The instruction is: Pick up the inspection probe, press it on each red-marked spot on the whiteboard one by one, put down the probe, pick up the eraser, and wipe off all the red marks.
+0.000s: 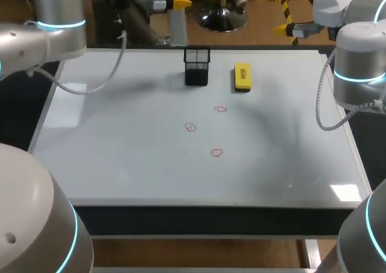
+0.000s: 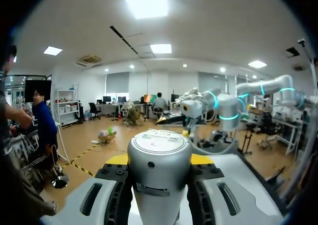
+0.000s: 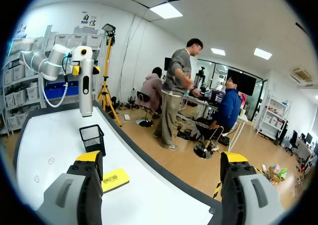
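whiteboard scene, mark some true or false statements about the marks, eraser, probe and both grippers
1. Three red marks are on the whiteboard. True.
2. The eraser lies inside the black mesh holder. False: it lies on the board beside the holder.
3. The left gripper holds the probe. True.
4. The right gripper is shut on the eraser. False: it is open and empty.

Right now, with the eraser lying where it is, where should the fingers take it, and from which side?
Grip the eraser mid-length, across its narrow width, straight down from above. It lies flat on the whiteboard, long sides free, with a gap to the holder. Likely the right gripper: open, while the left gripper holds the probe.
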Tool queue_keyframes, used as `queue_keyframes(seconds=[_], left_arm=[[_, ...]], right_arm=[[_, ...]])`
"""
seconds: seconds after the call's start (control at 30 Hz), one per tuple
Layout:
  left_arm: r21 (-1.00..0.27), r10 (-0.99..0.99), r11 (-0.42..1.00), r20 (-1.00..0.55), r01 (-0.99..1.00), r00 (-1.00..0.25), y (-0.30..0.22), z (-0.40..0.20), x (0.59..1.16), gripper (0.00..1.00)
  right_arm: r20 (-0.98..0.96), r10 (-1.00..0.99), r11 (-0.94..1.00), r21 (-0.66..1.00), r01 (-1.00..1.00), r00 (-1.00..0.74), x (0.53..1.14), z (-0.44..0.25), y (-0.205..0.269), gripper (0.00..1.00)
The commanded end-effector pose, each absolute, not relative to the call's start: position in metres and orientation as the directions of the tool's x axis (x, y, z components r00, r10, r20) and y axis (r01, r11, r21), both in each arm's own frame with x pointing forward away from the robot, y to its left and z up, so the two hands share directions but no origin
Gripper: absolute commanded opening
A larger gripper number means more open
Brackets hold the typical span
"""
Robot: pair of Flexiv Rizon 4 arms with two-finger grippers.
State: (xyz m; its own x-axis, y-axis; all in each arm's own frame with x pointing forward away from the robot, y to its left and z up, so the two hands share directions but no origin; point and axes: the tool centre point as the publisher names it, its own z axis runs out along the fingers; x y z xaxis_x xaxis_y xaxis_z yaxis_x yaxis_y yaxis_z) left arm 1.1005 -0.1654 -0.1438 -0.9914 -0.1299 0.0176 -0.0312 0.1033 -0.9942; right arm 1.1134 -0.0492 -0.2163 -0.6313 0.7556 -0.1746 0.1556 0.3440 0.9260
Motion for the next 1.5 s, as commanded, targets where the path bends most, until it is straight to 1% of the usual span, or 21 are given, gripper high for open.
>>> queue_keyframes(seconds=[0.03, 0.23, 0.47, 0.73, 1.0, 1.17, 1.5], left_arm=[[-0.993, -0.218, 0.108, 0.011, -0.036, -0.976, -0.13, -0.143, 1.077, 0.0], [-0.994, -0.303, 0.104, 0.009, -0.043, -0.953, -0.091, -0.148, 1.071, 0.0], [-0.988, -0.393, 0.146, -0.01, -0.052, -0.92, -0.046, -0.16, 1.06, 0.0], [-0.987, -0.479, 0.152, -0.024, -0.056, -0.878, -0.001, -0.177, 1.048, 0.0], [-0.986, -0.514, 0.159, -0.035, -0.055, -0.857, 0.019, -0.195, 1.042, 0.0], [-0.987, -0.561, 0.137, -0.005, -0.087, -0.828, 0.03, -0.201, 1.041, 0.0], [-0.987, -0.561, 0.137, -0.005, -0.087, -0.828, 0.03, -0.201, 1.041, 0.0]], right_arm=[[-0.174, 0.755, 0.345, 0.926, 0.156, -0.632, 1.114, -0.216, -0.049, 1.0], [-0.174, 0.755, 0.345, 0.926, 0.156, -0.632, 1.114, -0.216, -0.049, 1.0], [-0.174, 0.755, 0.345, 0.926, 0.156, -0.632, 1.114, -0.216, -0.049, 1.0], [-0.174, 0.755, 0.345, 0.926, 0.156, -0.632, 1.114, -0.216, -0.049, 1.0], [-0.174, 0.755, 0.345, 0.926, 0.156, -0.632, 1.114, -0.216, -0.049, 1.0], [-0.174, 0.755, 0.345, 0.926, 0.156, -0.632, 1.114, -0.216, -0.049, 1.0], [-0.174, 0.755, 0.345, 0.926, 0.156, -0.632, 1.114, -0.216, -0.049, 1.0]])
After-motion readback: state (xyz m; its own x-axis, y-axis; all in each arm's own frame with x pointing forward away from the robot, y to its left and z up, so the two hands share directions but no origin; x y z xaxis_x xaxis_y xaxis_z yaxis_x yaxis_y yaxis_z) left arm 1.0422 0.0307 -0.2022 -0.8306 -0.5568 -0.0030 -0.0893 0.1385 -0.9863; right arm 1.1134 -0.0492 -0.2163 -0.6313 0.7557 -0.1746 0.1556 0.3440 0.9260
